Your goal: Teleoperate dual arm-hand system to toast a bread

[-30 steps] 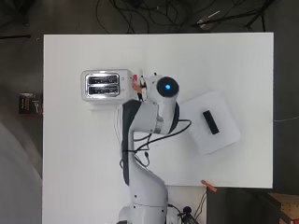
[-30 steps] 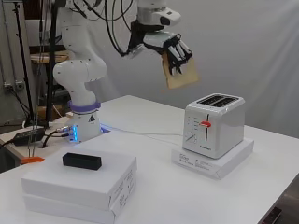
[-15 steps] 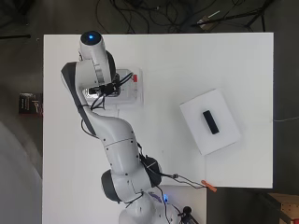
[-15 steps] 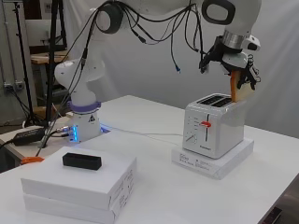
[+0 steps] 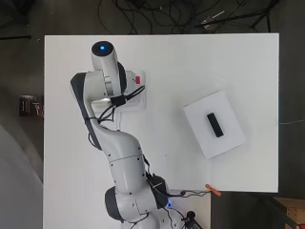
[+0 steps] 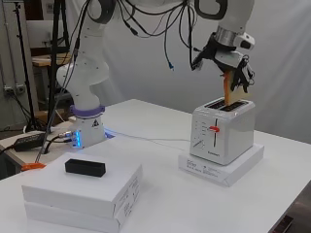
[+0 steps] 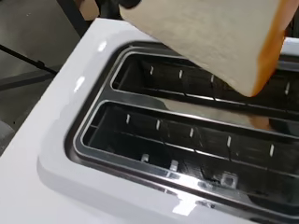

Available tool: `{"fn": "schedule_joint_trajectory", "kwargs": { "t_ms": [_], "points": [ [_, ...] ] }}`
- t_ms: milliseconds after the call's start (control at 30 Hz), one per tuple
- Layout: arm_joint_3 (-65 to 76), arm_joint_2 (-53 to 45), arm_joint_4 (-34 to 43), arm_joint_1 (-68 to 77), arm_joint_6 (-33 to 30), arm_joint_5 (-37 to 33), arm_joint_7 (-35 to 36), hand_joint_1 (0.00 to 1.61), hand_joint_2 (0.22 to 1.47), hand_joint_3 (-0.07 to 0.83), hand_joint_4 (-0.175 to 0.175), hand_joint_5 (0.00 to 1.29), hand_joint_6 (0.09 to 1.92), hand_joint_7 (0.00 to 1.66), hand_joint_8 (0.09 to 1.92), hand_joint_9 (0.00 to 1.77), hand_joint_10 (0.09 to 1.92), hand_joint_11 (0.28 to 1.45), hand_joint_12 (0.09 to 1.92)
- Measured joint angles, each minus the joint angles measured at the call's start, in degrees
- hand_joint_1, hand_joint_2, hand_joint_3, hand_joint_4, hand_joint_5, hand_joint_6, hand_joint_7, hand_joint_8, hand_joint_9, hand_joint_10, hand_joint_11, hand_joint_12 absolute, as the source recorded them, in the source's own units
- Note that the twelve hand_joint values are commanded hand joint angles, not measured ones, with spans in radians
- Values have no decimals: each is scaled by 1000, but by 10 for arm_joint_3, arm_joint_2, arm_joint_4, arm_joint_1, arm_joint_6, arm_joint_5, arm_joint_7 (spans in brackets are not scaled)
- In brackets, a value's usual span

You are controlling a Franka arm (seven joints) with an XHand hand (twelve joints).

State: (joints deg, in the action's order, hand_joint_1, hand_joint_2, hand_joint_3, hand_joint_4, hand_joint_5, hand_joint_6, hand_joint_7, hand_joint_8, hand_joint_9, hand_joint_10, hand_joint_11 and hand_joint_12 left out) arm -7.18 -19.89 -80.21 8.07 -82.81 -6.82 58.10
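Note:
In the side view a white toaster [image 6: 222, 133] with a red lever [image 6: 213, 128] stands on a flat white box [image 6: 221, 166]. My hand [image 6: 232, 60] hangs right above it, fingers curled round a slice of bread [image 6: 229, 91] held upright, its lower edge just over the toaster's far slot. The wrist view shows the bread [image 7: 210, 37] hovering over the two empty slots of the toaster [image 7: 60, 158], above the far one. In the overhead view the arm covers the toaster; only the red lever [image 5: 138, 79] peeks out.
A second white box [image 5: 214, 124] with a small black block [image 5: 215, 125] on it lies to the right in the overhead view. The arm's base [image 6: 85, 131] with a blue light stands at the side view's left, cables beside it. An orange tag [image 5: 213, 190] sits at the table's near edge.
The hand has carried the bread from the left across to the toaster and lowered it close over the slots. The arm now stretches over the toaster.

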Motion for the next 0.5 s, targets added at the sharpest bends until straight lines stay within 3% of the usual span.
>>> {"fn": "schedule_joint_trajectory", "kwargs": {
  "t_ms": [267,500],
  "points": [
    [24,56,-100,-8,-49,-13,17,1237,1161,1,-175,703,1294,1102,873,1413,87,767,300],
    [32,76,-141,-13,-113,-25,138,1242,1150,-1,-175,725,1276,1129,819,1418,87,763,300]
  ]
}}
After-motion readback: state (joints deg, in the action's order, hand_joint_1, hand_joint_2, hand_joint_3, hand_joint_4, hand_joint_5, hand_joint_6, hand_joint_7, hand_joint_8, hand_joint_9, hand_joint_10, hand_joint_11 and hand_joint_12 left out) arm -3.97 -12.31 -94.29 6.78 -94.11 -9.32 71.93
